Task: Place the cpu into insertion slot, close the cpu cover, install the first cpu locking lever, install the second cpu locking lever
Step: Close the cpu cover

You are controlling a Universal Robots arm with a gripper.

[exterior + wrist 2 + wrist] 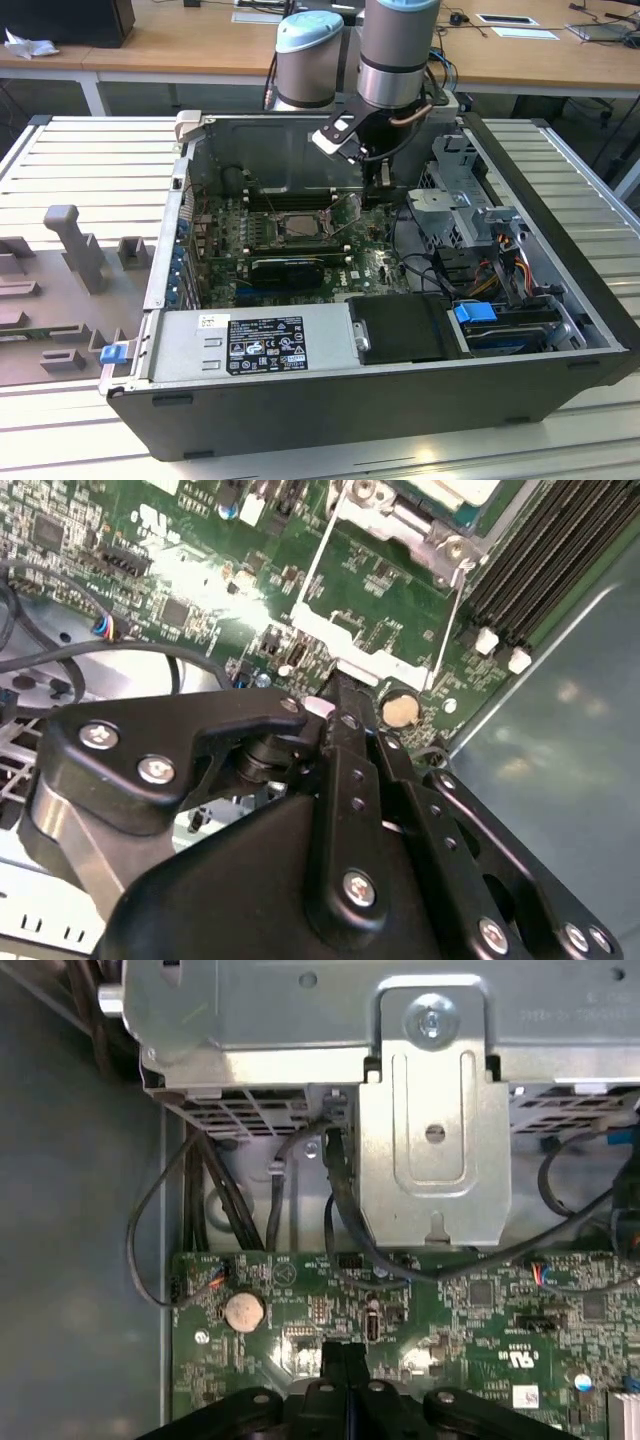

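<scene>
The insertion slot (300,226) sits mid-motherboard inside the open computer case; its silver rim (400,520) also shows in the second wrist view. A pale silver surface, apparently the cpu (458,488), lies in it. The cpu cover (365,652), a thin silver frame with a cut-out middle, stands tilted up from the slot. My gripper (384,180) hangs on the exterior view's right of the slot. It is shut with nothing between the fingers, and the fingertips (340,695) sit at the cover's free edge. The joined fingers (345,1360) point down at the board.
Black memory slots (540,550) flank the socket. A coin battery (243,1310) lies close to the fingertips. A metal drive cage (430,1140) with black cables rises beside the arm. The power supply (250,345) fills the case front. Grey fixtures (75,245) lie on the exterior view's left.
</scene>
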